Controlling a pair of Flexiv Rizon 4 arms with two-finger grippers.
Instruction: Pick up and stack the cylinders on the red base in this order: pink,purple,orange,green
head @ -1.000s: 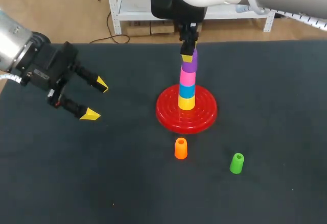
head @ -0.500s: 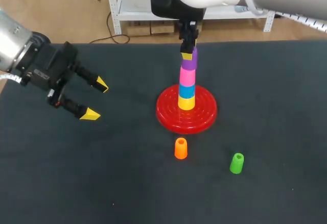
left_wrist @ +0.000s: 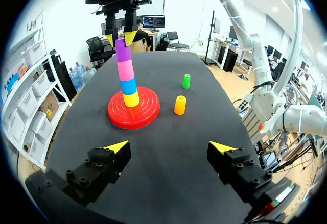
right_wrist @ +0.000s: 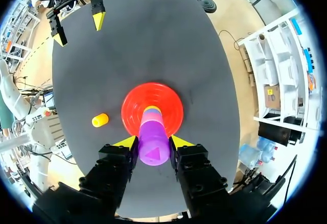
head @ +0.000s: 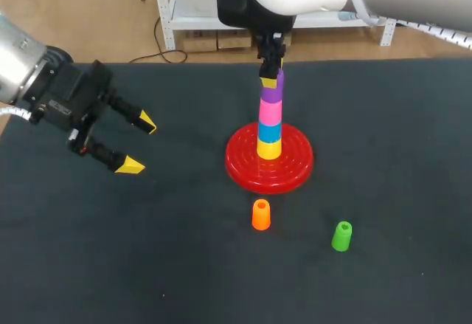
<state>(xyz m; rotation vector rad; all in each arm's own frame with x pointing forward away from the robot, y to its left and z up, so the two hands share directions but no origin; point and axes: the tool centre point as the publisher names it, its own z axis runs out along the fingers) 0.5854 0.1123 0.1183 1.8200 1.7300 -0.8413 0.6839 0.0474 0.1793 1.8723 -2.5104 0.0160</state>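
- Barely budged in the last second: just a hair of sideways creep at the right jaws, and a slightly straighter purple cylinder [head: 272,94] on top of the stack. No shift at the left jaws or at the two loose pieces.
- Quick count: one red base [head: 243,165], six cylinders, two arms.
- Four stacked on the base, bottom to top: yellow cylinder [head: 268,147], blue cylinder [head: 269,130], pink cylinder [head: 270,111], then the purple one.
- Two loose ones, upright on the dark surface [head: 184,265] in front of the base: orange cylinder [head: 260,215] near the base's rim, green cylinder [head: 341,236] further out to the right, the two apart from each other.
- Right jaws straight down over the tower, pinching the purple cylinder from two sides near its top.
- Left jaws spread wide over bare surface, well apart from the base on its left.
- Right wrist view only: a look straight down the tower, with a triangular mark on the purple top, the base as a red ring around it, the orange one beside the base, and the left jaws across the surface.
- Left wrist view only: the tower side-on, all four colours in a row, the right jaws' yellow tips flanking the purple top, green beyond orange.
- Green in the head and left wrist views, couldn't spot it in the right wrist one.
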